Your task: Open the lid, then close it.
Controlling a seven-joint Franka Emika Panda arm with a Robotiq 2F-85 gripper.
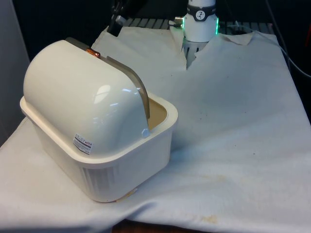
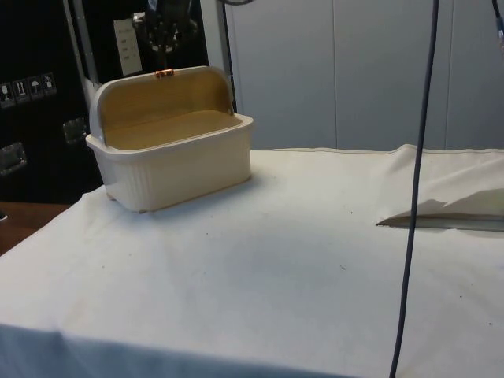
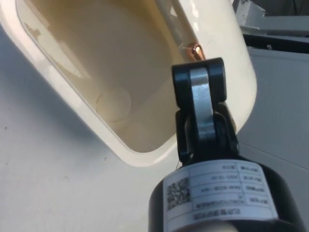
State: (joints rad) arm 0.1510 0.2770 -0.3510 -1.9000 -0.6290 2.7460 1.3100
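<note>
I saw the white cloth (image 2: pixel 276 260) wrinkled at the side view's right; the bread box (image 2: pixel 177 157) stood lid (image 1: pixel 82 99) open; gripper (image 3: pixel 200 72) jaws' state unclear.

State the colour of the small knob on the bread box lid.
Copper-orange, metallic: the knob on the lid, clearest in the wrist view.

A white cloth (image 1: pixel 233 145) covered the table, creased and faintly speckled with small dark marks; a yellowish stain showed on it near the front view's lower edge; at the far end the cloth was split in a notch. In the side view a dark cable (image 2: pixel 416 197) hung down across the frame; a fold of cloth lay raised at that view's right; pale cabinet panels (image 2: pixel 354 71) stood behind, with small labels (image 2: pixel 126 46) on a dark surface.
</note>
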